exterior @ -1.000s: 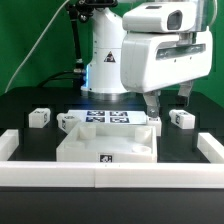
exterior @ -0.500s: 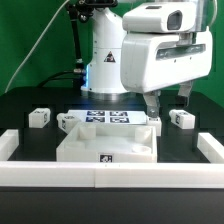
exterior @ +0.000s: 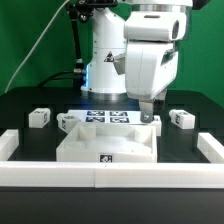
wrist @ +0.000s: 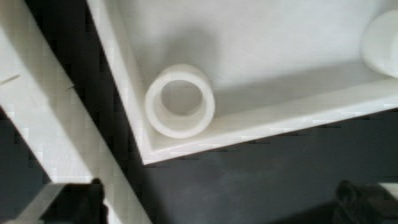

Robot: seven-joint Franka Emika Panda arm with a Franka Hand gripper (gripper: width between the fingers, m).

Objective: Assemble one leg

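Note:
The white tray-shaped part (exterior: 105,148) lies at the middle of the table with its raised rim up. In the wrist view one of its corners shows, with a round socket (wrist: 180,100) inside it. One tagged white leg (exterior: 39,116) lies on the table at the exterior view's left and another leg (exterior: 182,118) at its right. My gripper (exterior: 148,113) hangs low beside the tray's near right corner. In the wrist view the gripper (wrist: 214,205) is open and empty, with dark table between its fingertips (wrist: 61,205).
The marker board (exterior: 105,117) lies flat behind the tray, in front of the robot base. A low white fence (exterior: 110,176) runs along the front, with end pieces at both sides (exterior: 12,146). A white strip (wrist: 50,90) crosses the wrist view beside the tray's rim.
The hand has turned about its vertical axis, so it now looks narrower in the exterior view, and it has shifted slightly left. The legs and tray have not moved.

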